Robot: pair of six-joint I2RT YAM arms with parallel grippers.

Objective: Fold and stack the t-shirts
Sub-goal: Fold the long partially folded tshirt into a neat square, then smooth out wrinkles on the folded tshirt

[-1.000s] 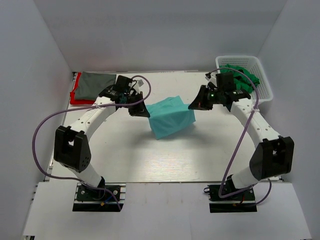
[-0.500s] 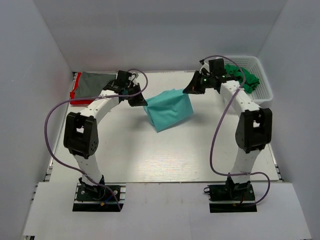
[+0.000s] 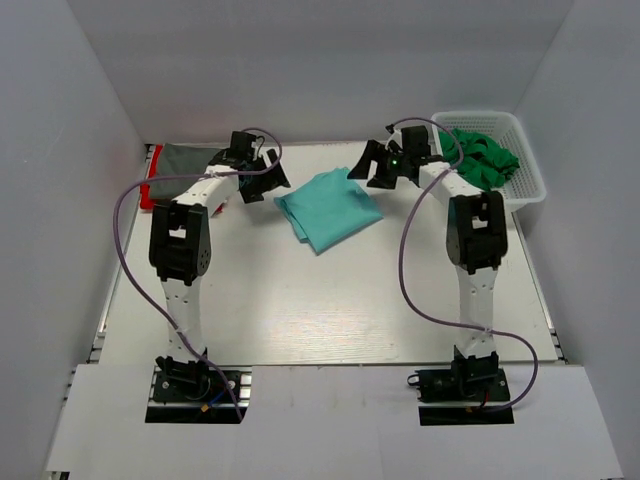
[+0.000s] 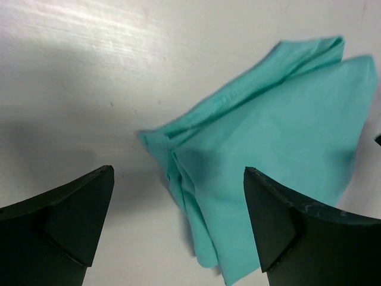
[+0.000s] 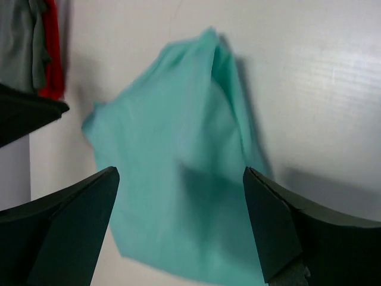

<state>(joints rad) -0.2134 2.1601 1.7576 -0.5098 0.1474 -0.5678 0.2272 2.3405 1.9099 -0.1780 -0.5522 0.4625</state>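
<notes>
Left pincer point(image 3: 268, 187) and right pincer point(image 3: 365, 175) gape, arms outstretched.

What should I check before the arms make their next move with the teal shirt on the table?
1. Grippers free of cloth: ok. The left gripper and right gripper are open on either side of the teal t-shirt, holding nothing.
2. Teal fold tidy: not ok. Its layers splay at the corner nearest the left gripper.
3. Stack ready: ok. The grey t-shirt lies on the red t-shirt at the far left.
4. Teal on stack: not ok. It lies apart from the stack, in the middle.
5. Green t-shirt folded: not ok. It is bunched in the basket.
</notes>
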